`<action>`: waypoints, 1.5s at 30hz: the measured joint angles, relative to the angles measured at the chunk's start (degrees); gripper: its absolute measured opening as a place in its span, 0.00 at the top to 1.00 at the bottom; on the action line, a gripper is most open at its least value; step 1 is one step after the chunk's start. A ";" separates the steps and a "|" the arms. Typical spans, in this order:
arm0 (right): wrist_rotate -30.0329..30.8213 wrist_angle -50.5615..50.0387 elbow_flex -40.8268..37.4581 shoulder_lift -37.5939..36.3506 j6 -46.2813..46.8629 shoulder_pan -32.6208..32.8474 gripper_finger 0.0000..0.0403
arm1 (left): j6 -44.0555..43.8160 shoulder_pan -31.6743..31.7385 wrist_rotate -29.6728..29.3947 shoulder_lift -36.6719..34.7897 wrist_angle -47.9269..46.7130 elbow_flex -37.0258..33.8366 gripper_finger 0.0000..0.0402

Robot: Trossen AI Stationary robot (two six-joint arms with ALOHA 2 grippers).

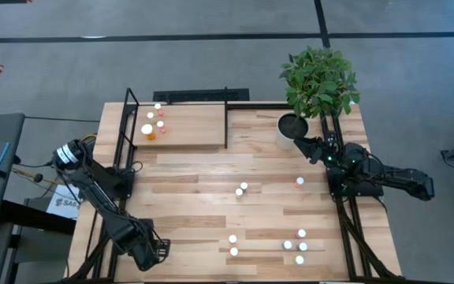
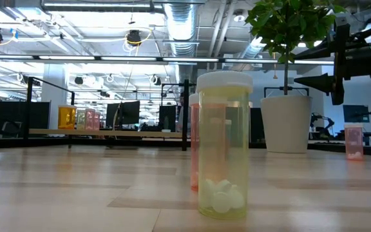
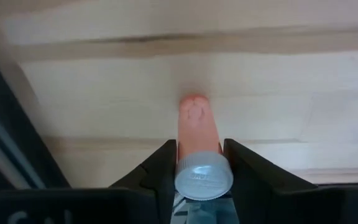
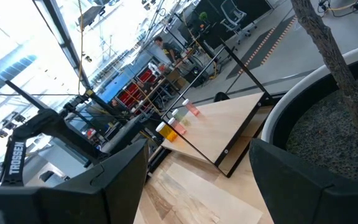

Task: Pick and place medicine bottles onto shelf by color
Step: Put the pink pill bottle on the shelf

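Pink bottle (image 3: 199, 146) clamped in the left gripper (image 3: 199, 163), low at the table's near left corner.

Lift straight up, keep it upright, squeeze no harder. Carry far toward the shelf (image 1: 191, 126) at the far left, over its black rods, and set down beside the pink bottles (image 1: 161, 124) there, apart from the orange one (image 1: 149, 132). Right gripper (image 4: 197, 165) spread wide, holding nothing, parked by the plant pot (image 1: 292, 128) at far right.
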 joint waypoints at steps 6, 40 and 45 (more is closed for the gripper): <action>0.00 0.00 0.01 -0.01 0.00 0.00 0.25 | 5.58 3.51 0.00 -4.04 -5.76 0.00 0.72; 0.00 0.00 0.01 -0.01 0.00 0.00 0.25 | 66.13 54.13 -4.57 -11.35 -20.08 0.08 0.72; 0.00 0.00 -0.01 -0.01 0.00 0.00 0.25 | 71.17 64.21 -6.78 -11.33 -20.14 3.19 0.72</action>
